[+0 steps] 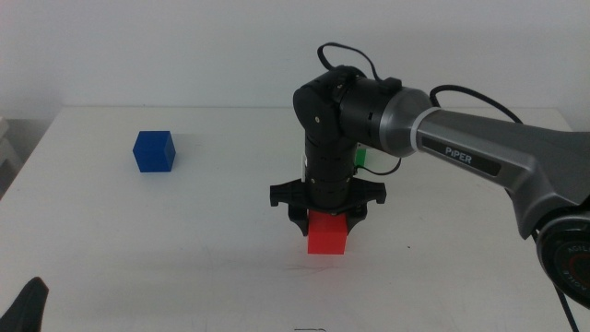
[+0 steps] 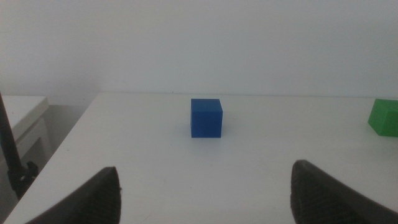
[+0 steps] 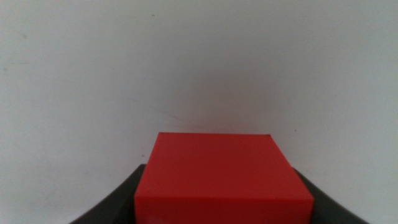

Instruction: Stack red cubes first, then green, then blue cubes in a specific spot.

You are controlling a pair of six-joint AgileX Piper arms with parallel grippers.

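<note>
While the red cube hangs pinched between the dark jaws of the right gripper, it sits just past the table's centre toward five o'clock, its lower edge close over the white tabletop; whether it touches the surface or rides just above it cannot be told from the middle view; in the right wrist view the same red cube fills the lower part of the picture, a jaw pressed against each side, with bare white table beyond it; the right arm, grey and black and lettered PIPER, reaches in from three o'clock and bends down at the wrist so the gripper points straight at the table; a sliver of the green cube shows just behind that wrist, toward one o'clock of the red cube and mostly hidden by the arm; the left wrist view catches the green cube resting flat on the table at the picture's edge; the blue cube stands alone on the table well apart from the others, out toward ten o'clock, upright and untouched; the left wrist view has the blue cube squarely ahead; the left gripper waits at the near edge around seven o'clock, its jaws spread wide and holding nothing.
</note>
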